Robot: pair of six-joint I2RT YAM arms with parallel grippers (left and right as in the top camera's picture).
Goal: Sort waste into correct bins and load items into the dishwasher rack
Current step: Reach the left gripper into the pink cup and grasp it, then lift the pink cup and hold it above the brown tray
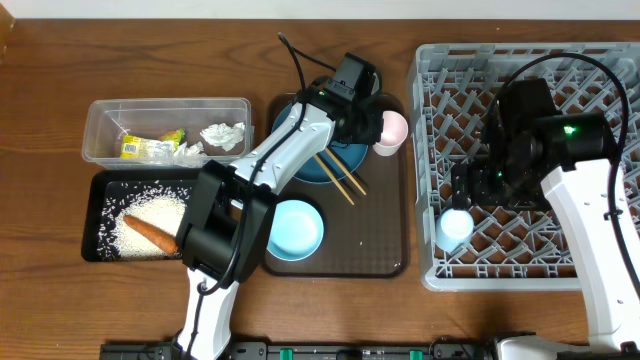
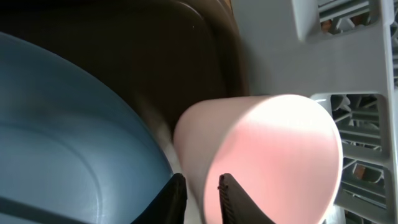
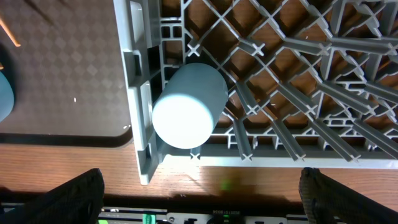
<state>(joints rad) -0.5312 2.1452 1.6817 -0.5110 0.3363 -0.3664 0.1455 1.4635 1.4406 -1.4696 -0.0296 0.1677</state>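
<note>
Pinkish-white cup (image 2: 267, 155): at the far right corner of the brown tray (image 1: 385, 250), beside the dark-blue plate (image 2: 62, 155).
My left pincer (image 2: 202, 186): narrow, with the cup's wall between my closing fingers.
Dishwasher rack (image 1: 600, 100): just right of the tray, with the small light-blue cup (image 3: 186, 109) in its near left corner.
My right pincer (image 3: 202, 183): wide, holding nothing, above that cup.

Left arm (image 1: 290, 150) stretched forward, left claw (image 2: 202, 182) pinched narrow (fingers (image 2: 235, 202) nearly touching), right claw (image 3: 200, 177) spread wide
</note>
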